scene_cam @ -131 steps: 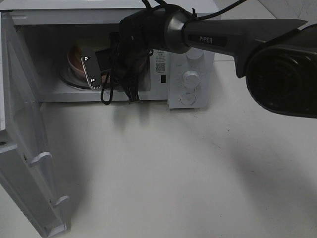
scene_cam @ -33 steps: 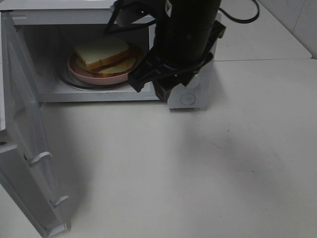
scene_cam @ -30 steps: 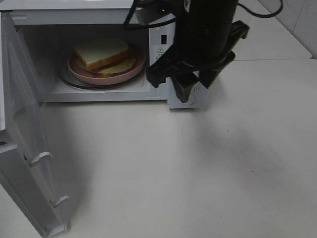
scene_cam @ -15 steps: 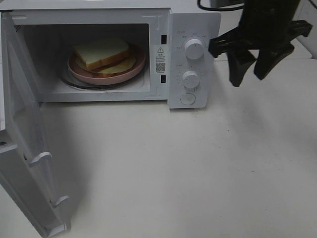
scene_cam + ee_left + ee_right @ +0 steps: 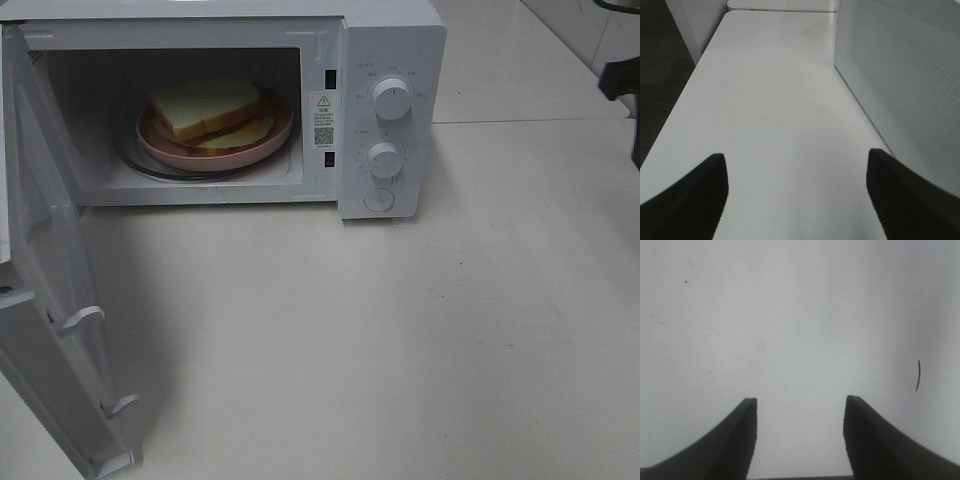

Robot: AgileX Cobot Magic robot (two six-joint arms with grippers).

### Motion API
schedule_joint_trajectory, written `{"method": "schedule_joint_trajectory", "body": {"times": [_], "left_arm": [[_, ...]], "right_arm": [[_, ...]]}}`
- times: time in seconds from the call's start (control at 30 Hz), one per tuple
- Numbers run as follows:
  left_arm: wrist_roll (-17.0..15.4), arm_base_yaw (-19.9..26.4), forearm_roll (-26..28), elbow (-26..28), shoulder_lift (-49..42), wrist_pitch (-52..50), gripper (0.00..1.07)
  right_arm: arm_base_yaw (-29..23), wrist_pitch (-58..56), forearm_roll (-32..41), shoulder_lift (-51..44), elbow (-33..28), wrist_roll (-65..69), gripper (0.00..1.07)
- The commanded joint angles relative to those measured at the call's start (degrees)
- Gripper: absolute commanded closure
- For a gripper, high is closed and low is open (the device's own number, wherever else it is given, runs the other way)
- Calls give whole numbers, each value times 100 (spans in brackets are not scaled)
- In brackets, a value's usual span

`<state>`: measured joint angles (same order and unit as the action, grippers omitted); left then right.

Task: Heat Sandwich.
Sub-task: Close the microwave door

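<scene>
I see the sandwich [image 5: 208,108] on the pink plate [image 5: 160,148] inside the microwave [image 5: 395,40], far left on the bench [image 5: 400,340], its door [image 5: 40,300] swung open; left fingers [image 5: 685,200] wide and empty; right fingers [image 5: 735,440] apart, holding nothing, above the bench.

Smooth plate [image 5: 170,154], soft-bread sandwich [image 5: 205,108], matt table [image 5: 400,340].

A white microwave [image 5: 390,40] stood on the pale table [image 5: 400,340], its door [image 5: 45,300] swung wide open at the left. Inside, a pink plate [image 5: 165,152] sat on the turntable [image 5: 132,165]. Two knobs [image 5: 392,97] were stacked on the panel, with a round button [image 5: 378,199] below them.
</scene>
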<state>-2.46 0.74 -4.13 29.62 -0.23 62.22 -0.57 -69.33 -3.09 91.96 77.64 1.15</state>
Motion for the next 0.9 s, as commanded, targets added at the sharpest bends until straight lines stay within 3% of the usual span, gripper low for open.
{"method": "schedule_joint_trajectory", "body": {"times": [0.03,0.07,0.17,0.43,0.5,0.63,0.9], "left_arm": [[-6,6,-23,-17,-97,-103,33],[-6,6,-23,-17,-97,-103,33],[-6,6,-23,-17,-97,-103,33],[-6,6,-23,-17,-97,-103,33],[-6,6,-23,-17,-97,-103,33],[-6,6,-23,-17,-97,-103,33],[-6,6,-23,-17,-97,-103,33]], "right_arm": [[92,-189,29,-269,-264,-40,55],[126,-183,17,-710,-716,-40,55],[120,-138,40,-1387,-1335,-29,55],[120,390,92,-3163,-2750,23,55],[120,430,86,-3329,-2871,23,55],[120,756,29,-4418,-3770,17,55],[120,1283,23,-5558,-4647,-258,55]]}}
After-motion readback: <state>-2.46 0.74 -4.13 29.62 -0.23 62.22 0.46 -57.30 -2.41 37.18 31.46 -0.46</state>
